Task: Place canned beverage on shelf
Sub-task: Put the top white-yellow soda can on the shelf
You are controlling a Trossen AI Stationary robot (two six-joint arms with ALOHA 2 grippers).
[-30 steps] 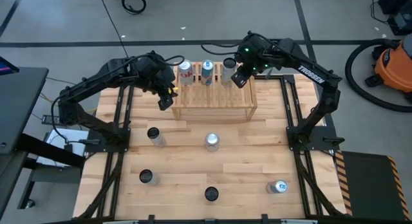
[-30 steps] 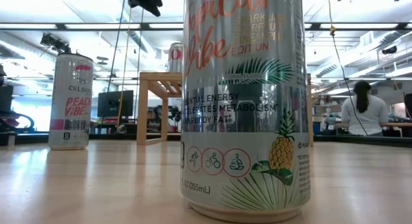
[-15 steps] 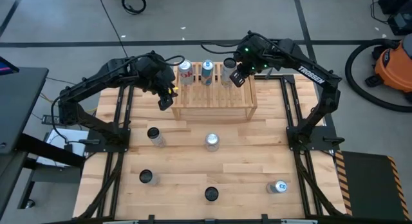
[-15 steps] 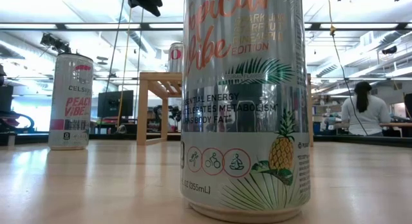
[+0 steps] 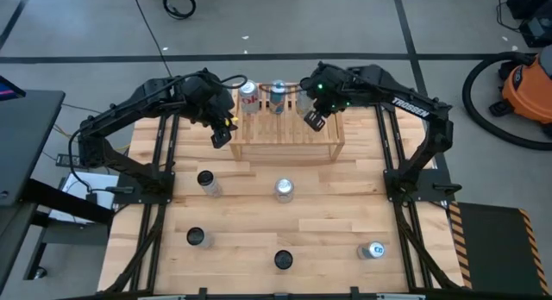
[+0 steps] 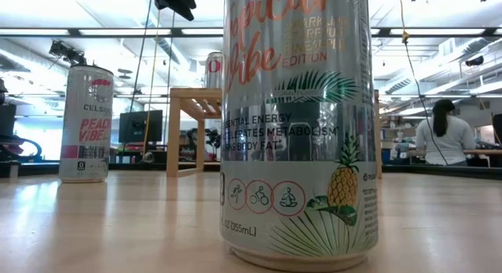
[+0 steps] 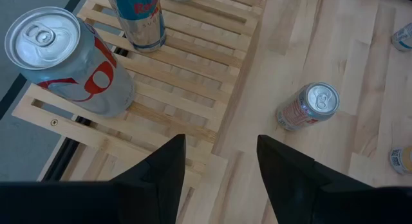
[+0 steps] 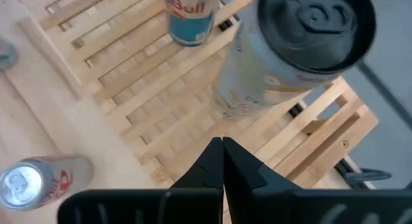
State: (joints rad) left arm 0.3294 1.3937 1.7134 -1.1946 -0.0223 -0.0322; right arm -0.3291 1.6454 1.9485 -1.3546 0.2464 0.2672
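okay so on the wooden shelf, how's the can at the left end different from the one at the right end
The left-end can has a silver top and a silver body with red lettering; the right-end can has a dark top and a pale body with small print. The left-end can stands by the idle left gripper, whose fingers show a gap; the right-end one stands by the right gripper, shut and empty. Both stand upright on the shelf, with a blue-and-silver can between them.

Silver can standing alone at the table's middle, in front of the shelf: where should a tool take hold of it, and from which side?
Take the silver can by its round wall just below the rim, fingers on opposite sides, probably coming straight down. It stands upright with bare table around it, and its flat lid offers no hold.
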